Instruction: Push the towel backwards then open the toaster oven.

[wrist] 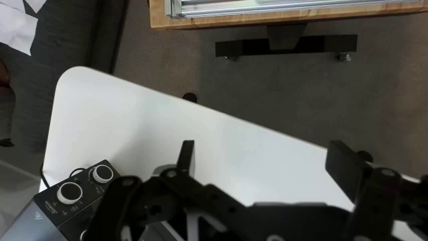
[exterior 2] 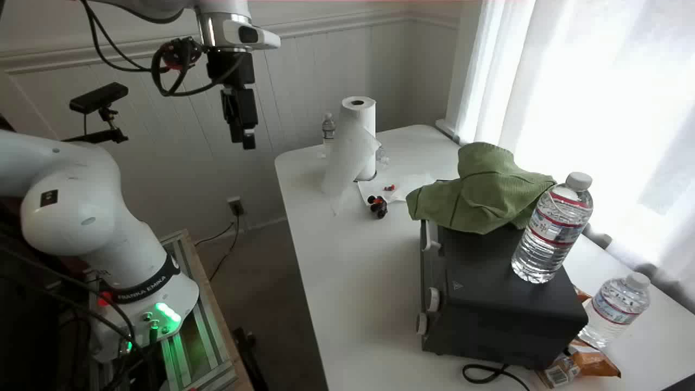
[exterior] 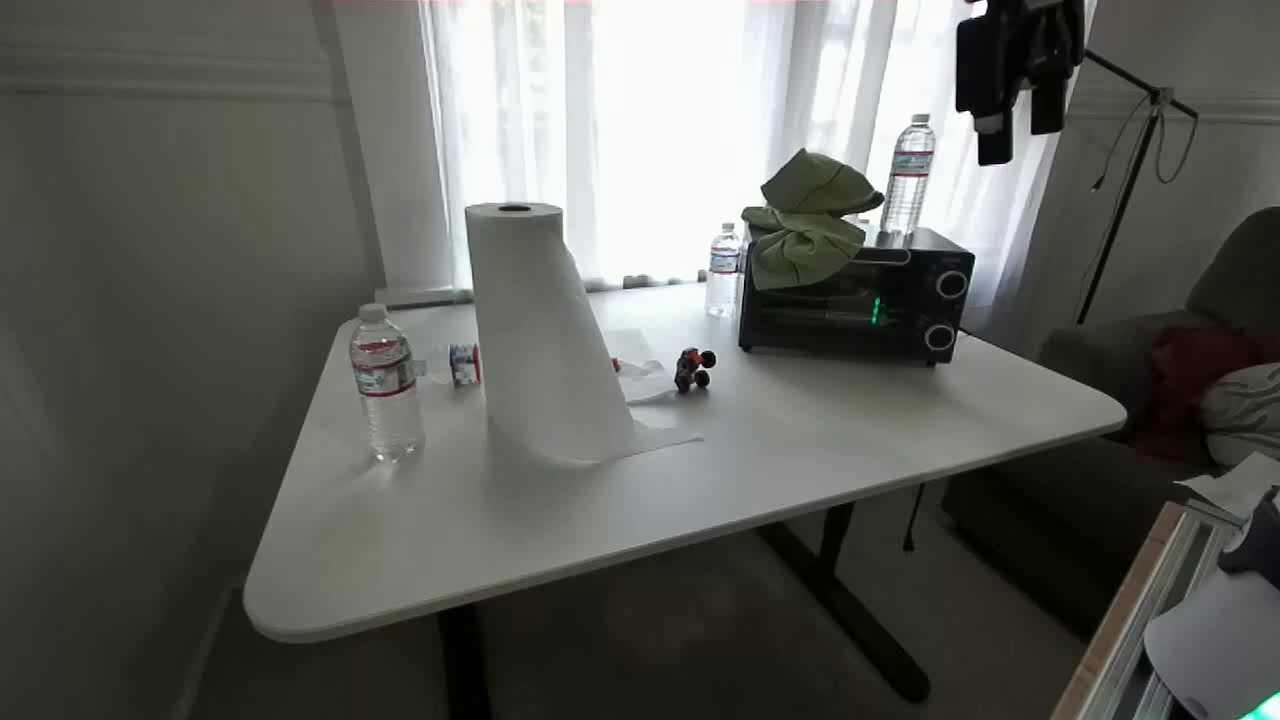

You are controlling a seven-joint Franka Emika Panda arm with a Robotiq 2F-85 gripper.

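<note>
A green towel (exterior: 812,225) lies bunched on top of the black toaster oven (exterior: 850,325), in both exterior views. Part of it hangs over the oven's front top edge and covers part of the door handle (exterior: 885,260). The towel (exterior 2: 483,190) is out of the wrist view. The oven (exterior 2: 488,288) has its door shut; its knobs show at lower left in the wrist view (wrist: 70,201). My gripper (wrist: 262,149) is open and empty, pointing down. It is raised above the table's front side, apart from towel and oven, in both exterior views (exterior: 1022,140) (exterior 2: 242,140).
A water bottle (exterior 2: 554,228) stands on the oven beside the towel. Another bottle (exterior 2: 616,309) and an orange packet (exterior 2: 592,364) are behind the oven. A paper towel roll (exterior: 530,330), a toy car (exterior: 692,370) and a bottle (exterior: 387,385) stand on the white table (exterior: 800,430).
</note>
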